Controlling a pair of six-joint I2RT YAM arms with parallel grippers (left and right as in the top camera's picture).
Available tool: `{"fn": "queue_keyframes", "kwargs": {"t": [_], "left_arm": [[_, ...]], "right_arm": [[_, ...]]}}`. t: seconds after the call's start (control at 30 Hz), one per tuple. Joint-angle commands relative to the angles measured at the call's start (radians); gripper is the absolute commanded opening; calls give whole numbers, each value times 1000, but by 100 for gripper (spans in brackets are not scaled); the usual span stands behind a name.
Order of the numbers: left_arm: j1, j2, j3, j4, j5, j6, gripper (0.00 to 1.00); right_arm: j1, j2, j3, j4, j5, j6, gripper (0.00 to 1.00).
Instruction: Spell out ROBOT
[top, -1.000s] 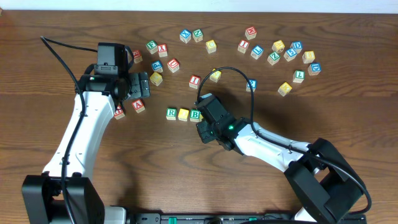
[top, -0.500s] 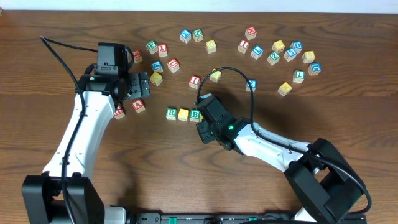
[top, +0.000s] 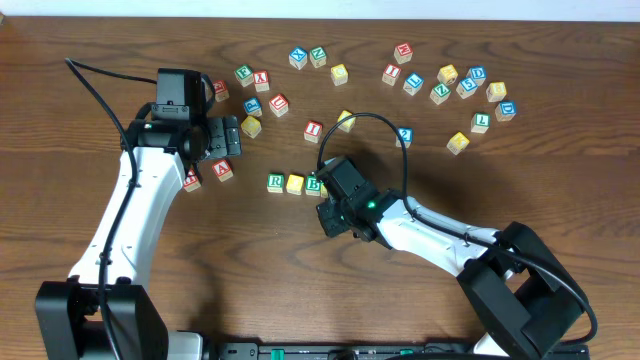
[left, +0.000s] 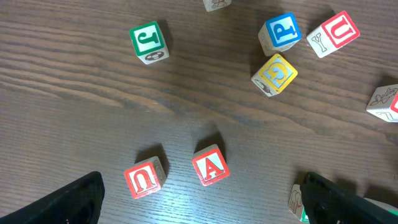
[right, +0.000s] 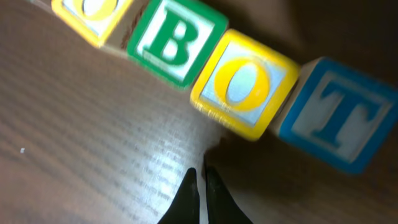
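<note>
Block row (top: 295, 184) lies mid tabletop (top: 520, 180) – green B (right: 176, 40), yellow O (right: 244, 84), blue T (right: 339, 115) touching, right pincer (right: 200, 185) pressed together w/ nothing in it, just beside the O – left pincer (top: 231, 137) spread above red A (left: 209, 167) & U (left: 144, 179), J (left: 149, 42) & P (left: 280, 32) farther off.

Open: broad bare counter (top: 250, 280) between the two arms toward the near edge; a bare band down the left edge; bare wood by the right edge, nearer than the blocks. Obstructed: loose blocks (top: 447, 74) strewn along the far edge, gaps narrow; lettered row (top: 295, 183) mid-counter, blocks touching; right hand (right: 200, 186) just beside it; right arm (top: 430, 230) slanting in from the near-right corner, its cable (top: 372, 112) arching above the centre; left arm (top: 130, 210) from the near-left corner; A block (left: 209, 167) and U block (left: 144, 179) near the left hand (top: 232, 137).
</note>
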Motion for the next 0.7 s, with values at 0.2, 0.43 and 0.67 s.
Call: {"fn": "queue_keyframes", "kwargs": {"t": [0.2,0.43,0.67], "left_arm": [[4,-2,-10,-3,6,14,99],[4,-2,-10,-3,6,14,99],[4,-2,-10,-3,6,14,99]], "right_arm": [[14,-5,11,-77,-101,56,1],[14,-27,20,-186,-40,109,1],[14,-95,21,-295,99,161,1]]}}
